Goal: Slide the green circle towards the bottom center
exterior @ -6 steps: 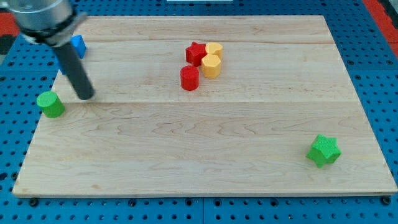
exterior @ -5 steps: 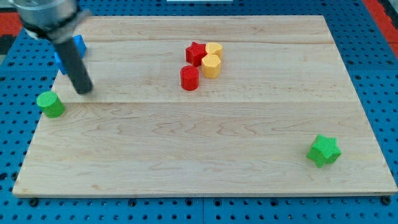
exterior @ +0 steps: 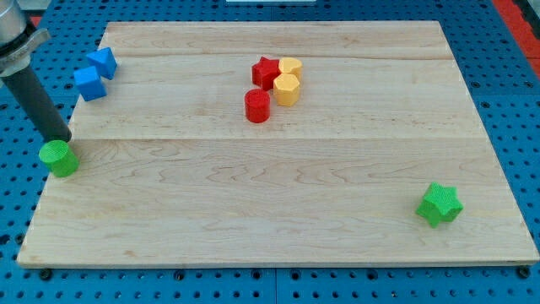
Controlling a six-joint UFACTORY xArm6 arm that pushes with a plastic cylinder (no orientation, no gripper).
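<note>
The green circle [exterior: 58, 158] sits at the board's left edge, about halfway down. My tip [exterior: 60, 138] is at its top side, touching or almost touching it. The rod rises from there to the view's top left. A green star [exterior: 439, 204] lies near the board's right edge, low down.
Two blue blocks [exterior: 94, 73] lie at the board's top left. A red star [exterior: 266, 72], a red cylinder [exterior: 257, 105] and two yellow blocks [exterior: 288, 81] cluster at top center. The wooden board [exterior: 278, 203] rests on a blue pegboard.
My tip moved left and slightly down, from right of the green circle to its top side. The green circle shifted a little down and left, to the board's edge.
</note>
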